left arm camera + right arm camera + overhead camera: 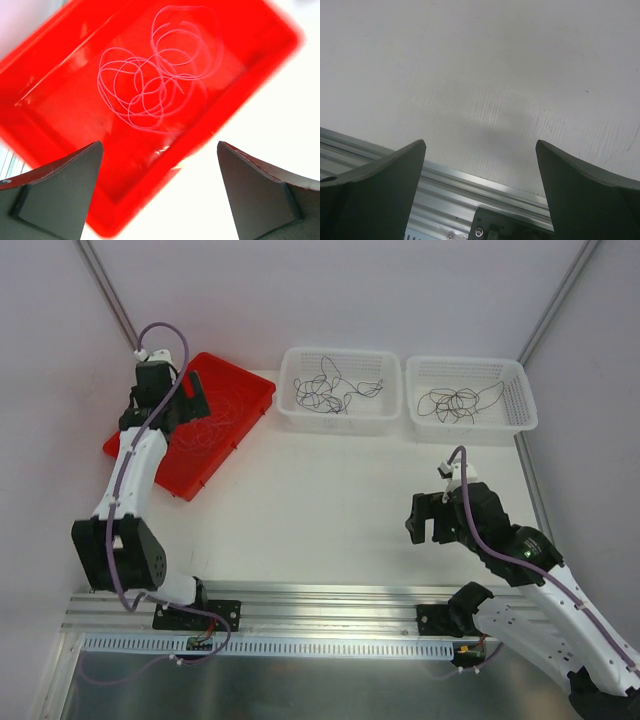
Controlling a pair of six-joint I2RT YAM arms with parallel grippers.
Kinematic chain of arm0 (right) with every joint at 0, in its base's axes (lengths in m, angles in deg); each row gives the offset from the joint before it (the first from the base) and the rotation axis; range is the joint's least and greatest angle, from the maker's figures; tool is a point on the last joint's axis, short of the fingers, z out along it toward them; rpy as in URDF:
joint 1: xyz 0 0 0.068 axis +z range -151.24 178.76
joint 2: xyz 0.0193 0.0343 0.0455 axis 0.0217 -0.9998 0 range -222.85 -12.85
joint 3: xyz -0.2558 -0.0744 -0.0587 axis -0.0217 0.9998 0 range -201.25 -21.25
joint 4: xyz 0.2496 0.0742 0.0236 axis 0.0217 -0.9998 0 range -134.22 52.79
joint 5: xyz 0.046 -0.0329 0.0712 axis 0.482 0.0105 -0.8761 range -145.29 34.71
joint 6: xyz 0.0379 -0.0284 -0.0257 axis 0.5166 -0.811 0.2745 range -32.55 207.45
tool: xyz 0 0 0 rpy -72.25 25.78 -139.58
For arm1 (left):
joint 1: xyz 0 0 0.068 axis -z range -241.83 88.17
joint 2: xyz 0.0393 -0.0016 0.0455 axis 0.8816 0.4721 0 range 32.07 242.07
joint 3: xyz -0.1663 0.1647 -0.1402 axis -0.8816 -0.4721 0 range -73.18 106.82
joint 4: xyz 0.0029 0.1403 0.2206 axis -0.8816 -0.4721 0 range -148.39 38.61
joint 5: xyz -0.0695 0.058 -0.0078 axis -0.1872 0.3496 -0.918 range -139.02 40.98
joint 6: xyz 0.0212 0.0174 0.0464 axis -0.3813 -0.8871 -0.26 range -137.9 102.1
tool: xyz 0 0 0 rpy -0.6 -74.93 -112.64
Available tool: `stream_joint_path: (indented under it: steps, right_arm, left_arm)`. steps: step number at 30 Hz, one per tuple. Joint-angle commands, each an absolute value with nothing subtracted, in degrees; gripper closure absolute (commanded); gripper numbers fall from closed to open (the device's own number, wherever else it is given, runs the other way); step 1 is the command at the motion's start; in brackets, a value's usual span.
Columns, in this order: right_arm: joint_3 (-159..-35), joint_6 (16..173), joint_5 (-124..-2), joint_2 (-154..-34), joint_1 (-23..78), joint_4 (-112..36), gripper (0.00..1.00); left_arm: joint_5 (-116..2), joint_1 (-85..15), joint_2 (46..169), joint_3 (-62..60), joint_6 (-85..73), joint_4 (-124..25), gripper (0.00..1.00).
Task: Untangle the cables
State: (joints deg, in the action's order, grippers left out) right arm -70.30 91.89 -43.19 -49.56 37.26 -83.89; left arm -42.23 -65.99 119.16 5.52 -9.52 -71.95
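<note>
Half covered from above by the left arm (135, 465): tray (238, 400), pink cables (203, 433) too faint there to trace, corners cropped at wrist.

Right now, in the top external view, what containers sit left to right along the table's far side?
The red tray with pink cables → middle white basket with dark cables → right white basket with another dark tangle

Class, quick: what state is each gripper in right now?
Left gripper: open, holding nothing, over the red plastic tray of thin pink wires.
Right gripper: open, holding nothing.
</note>
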Motion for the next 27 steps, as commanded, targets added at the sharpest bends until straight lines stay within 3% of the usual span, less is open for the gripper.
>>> stream_joint_path:
  steps: [1, 15, 27]
  right_arm:
    - [-72.48, 93.95, -40.18, -47.84, 37.16, -87.48, 0.03]
    - [-80.92, 95.44, -22.96, -36.41, 37.25, -99.18, 0.03]
    - [-80.40, 94.13, -16.53, -19.73, 37.16, -99.10, 0.03]
  left_arm:
    - [-46.03, -65.96, 105.50, 2.07, -5.95, -75.12, 0.01]
    - [-49.29, -65.96, 65.24, -7.61, -3.58, -92.95, 0.01]
    - [-41.46, -56.83, 45.88, -14.38, -1.37, -100.44, 0.01]
